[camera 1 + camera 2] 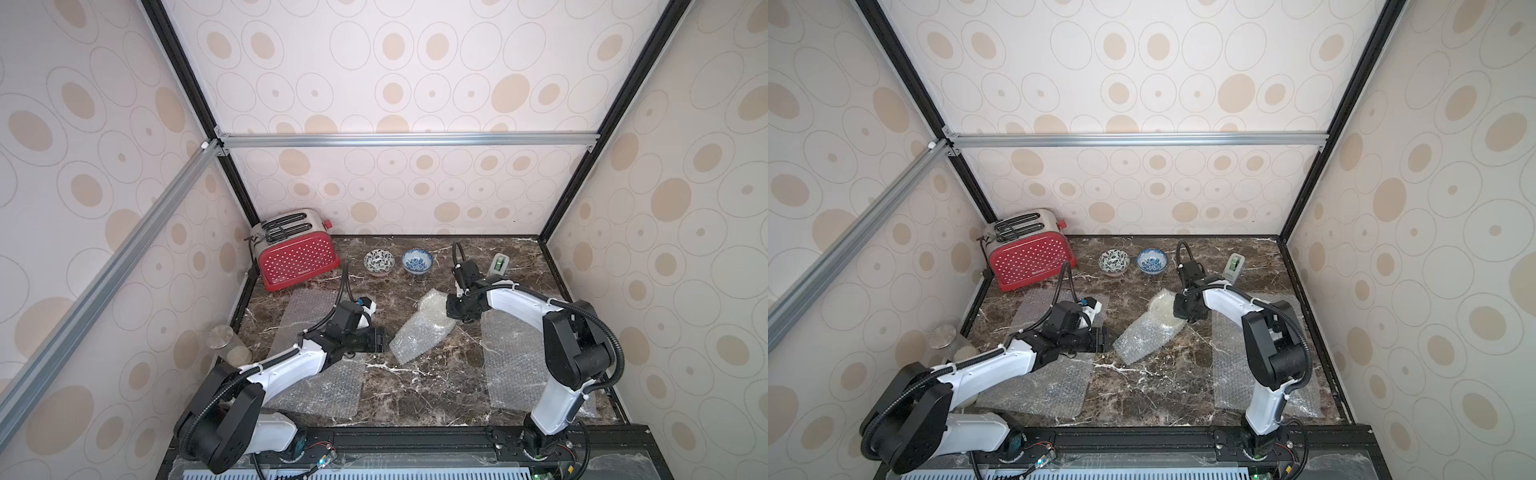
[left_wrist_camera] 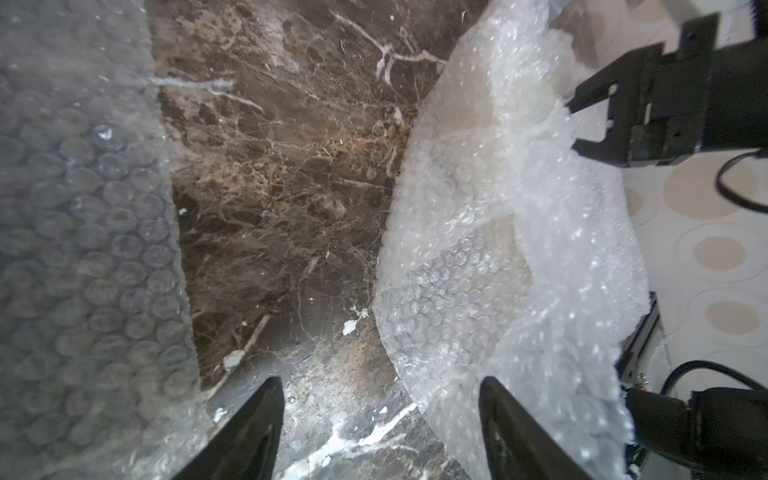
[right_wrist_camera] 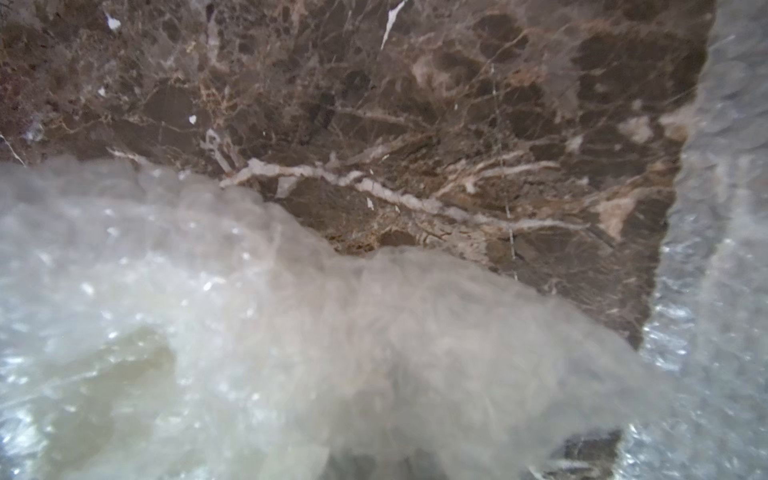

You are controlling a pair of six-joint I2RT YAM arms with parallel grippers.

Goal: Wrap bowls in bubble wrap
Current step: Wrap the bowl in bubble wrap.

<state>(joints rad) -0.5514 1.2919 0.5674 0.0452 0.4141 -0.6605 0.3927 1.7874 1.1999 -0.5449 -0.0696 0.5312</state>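
Note:
In the middle of the marble table (image 1: pixel 415 386) lies a crumpled bundle of bubble wrap (image 1: pixel 419 332). A cream bowl (image 1: pixel 1165 309) shows faintly through its far end. My right gripper (image 1: pixel 454 315) is shut on the wrap at that end; in the right wrist view the wrap (image 3: pixel 291 353) hides the jaws. My left gripper (image 2: pixel 380 386) stands open and empty at the bundle's (image 2: pixel 498 249) near-left end, with one finger beside the wrap's edge. At the back stand two bare bowls, a black-leaf bowl (image 1: pixel 378 262) and a blue-patterned bowl (image 1: pixel 417 261).
Flat bubble wrap sheets lie on the left (image 1: pixel 316 374) and the right (image 1: pixel 511 357), partly under the arms. A red toaster (image 1: pixel 297 255) fills the back left corner. A tape dispenser (image 1: pixel 500 264) sits at the back right. A glass jar (image 1: pixel 226 343) stands off the left edge.

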